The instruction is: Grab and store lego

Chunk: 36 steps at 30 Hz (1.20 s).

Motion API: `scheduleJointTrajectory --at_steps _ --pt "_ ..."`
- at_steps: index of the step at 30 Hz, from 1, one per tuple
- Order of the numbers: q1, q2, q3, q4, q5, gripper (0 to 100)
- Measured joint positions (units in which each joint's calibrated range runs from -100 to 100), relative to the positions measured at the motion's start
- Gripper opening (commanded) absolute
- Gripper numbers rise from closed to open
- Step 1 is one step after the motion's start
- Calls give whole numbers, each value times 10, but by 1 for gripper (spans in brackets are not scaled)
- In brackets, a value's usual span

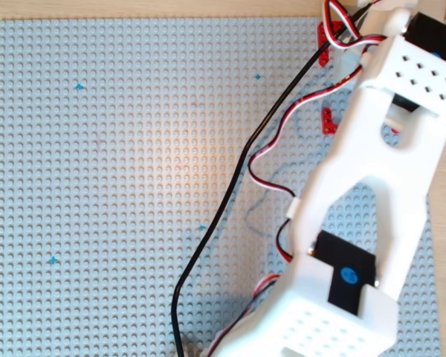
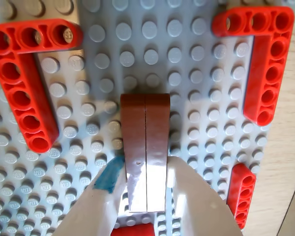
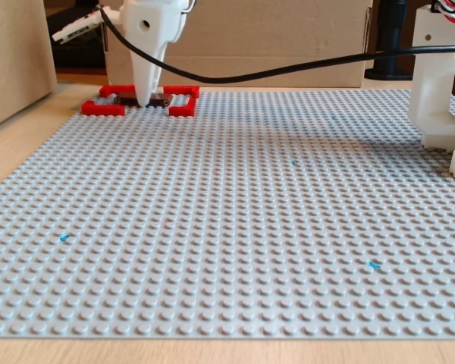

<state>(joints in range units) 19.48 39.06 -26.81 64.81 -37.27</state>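
In the wrist view's lower centre, the gripper [image 2: 146, 189] is straddling the reddish-brown lego brick [image 2: 145, 142] between red corner brackets [image 2: 24, 78] on the grey baseplate [image 2: 152, 44].

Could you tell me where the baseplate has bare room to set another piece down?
Most of the baseplate is bare, from its near edge up to the red brackets. It is crowded only between those brackets, where the gripper straddles the brown brick.

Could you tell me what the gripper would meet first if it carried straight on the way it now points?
Probably the grey baseplate: the gripper points down with its fingers either side of the brown lego, which lies on the studs between the red corner brackets.
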Motion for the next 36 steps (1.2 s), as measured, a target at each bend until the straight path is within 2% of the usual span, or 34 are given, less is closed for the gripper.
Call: scheduleJointTrajectory --at_steps 3,6,15,23,29,33,36 --pt "3 0 0 -1 4 15" --pt "3 1 -8 14 11 19" --pt "3 2 -117 131 7 17" --pt "3 5 -327 326 -27 17" --pt "-33 -2 -380 345 -60 8" --pt "-74 -56 -344 346 -88 1" --pt "-108 -117 -286 346 -108 2"
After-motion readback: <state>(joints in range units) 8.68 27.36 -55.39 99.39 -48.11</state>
